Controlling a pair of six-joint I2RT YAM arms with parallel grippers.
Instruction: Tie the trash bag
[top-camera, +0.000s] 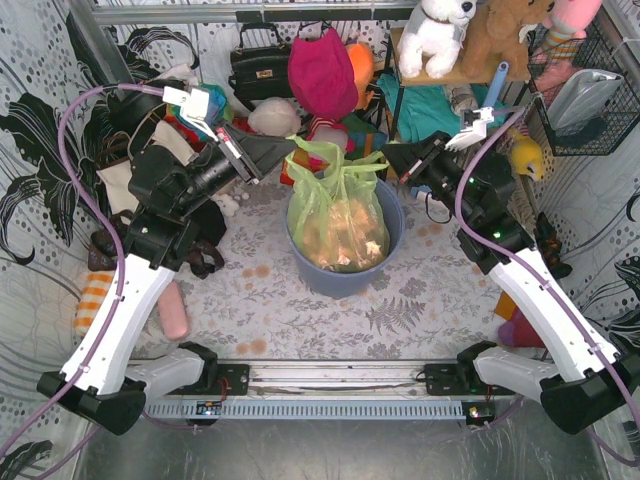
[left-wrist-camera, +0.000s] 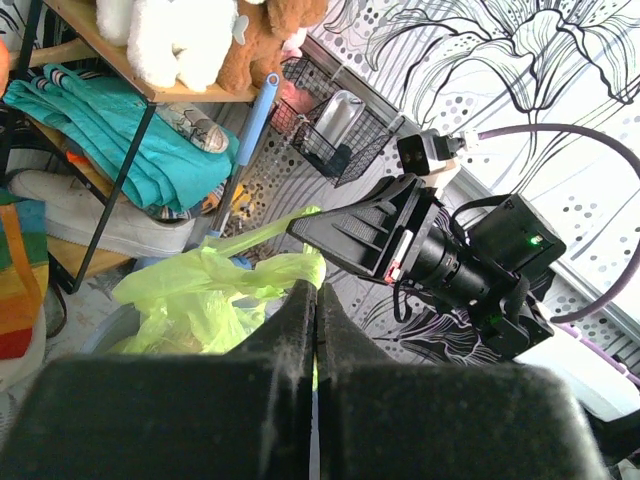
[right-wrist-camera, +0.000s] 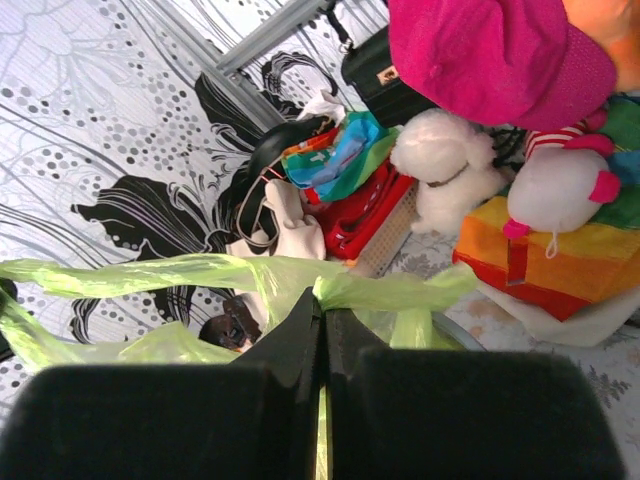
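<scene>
The light-green trash bag (top-camera: 338, 215), with orange-tan paper showing through, sits in the blue-grey bin (top-camera: 392, 255) at the table's middle. Its two top handles are pulled out sideways above the bin. My left gripper (top-camera: 284, 152) is shut on the bag's left handle; in the left wrist view the jaws (left-wrist-camera: 315, 292) are pressed together with green film (left-wrist-camera: 200, 290) between them. My right gripper (top-camera: 390, 158) is shut on the right handle; in the right wrist view the jaws (right-wrist-camera: 322, 300) pinch a twisted strip of the bag (right-wrist-camera: 200, 270).
Behind the bin lie a black handbag (top-camera: 258, 68), a pink cap (top-camera: 322, 72) and soft toys. A shelf with plush animals (top-camera: 440, 35) and a wire basket (top-camera: 590, 100) stand at the back right. A pink roll (top-camera: 175, 310) lies at the left.
</scene>
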